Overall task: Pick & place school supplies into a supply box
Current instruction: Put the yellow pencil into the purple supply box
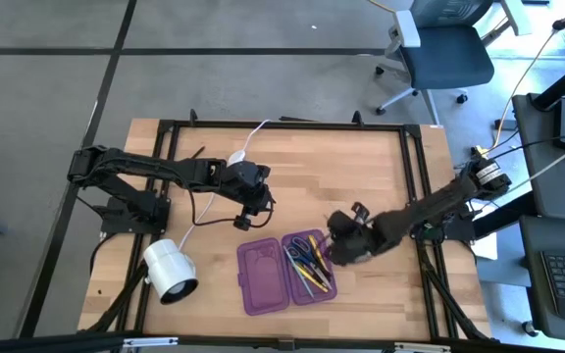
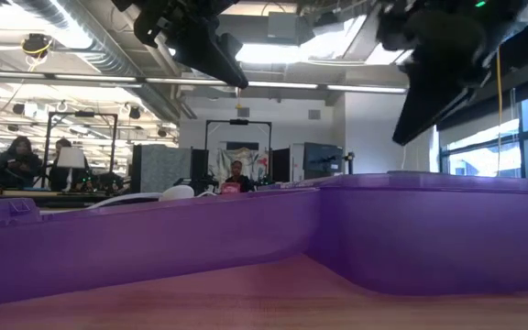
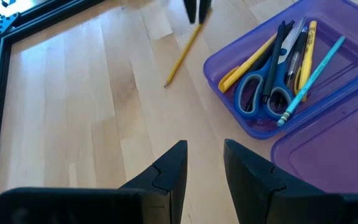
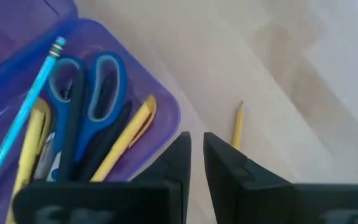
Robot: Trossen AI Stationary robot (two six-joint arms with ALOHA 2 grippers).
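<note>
Currently: last pencil [image 3: 182, 55] on table below right end effector [image 1: 341, 251] beside box [image 1: 284, 271]; next, pinch and carry over box. Left end effector [image 1: 250, 208] part-spread, empty.

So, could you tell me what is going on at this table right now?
The two arms are packing school supplies into an open purple pencil case. Scissors, pens and a blue pencil already lie in one half. The right hand is empty above a yellow pencil lying just beside the case. The left hand hovers over the table nearby, holding nothing.
</note>
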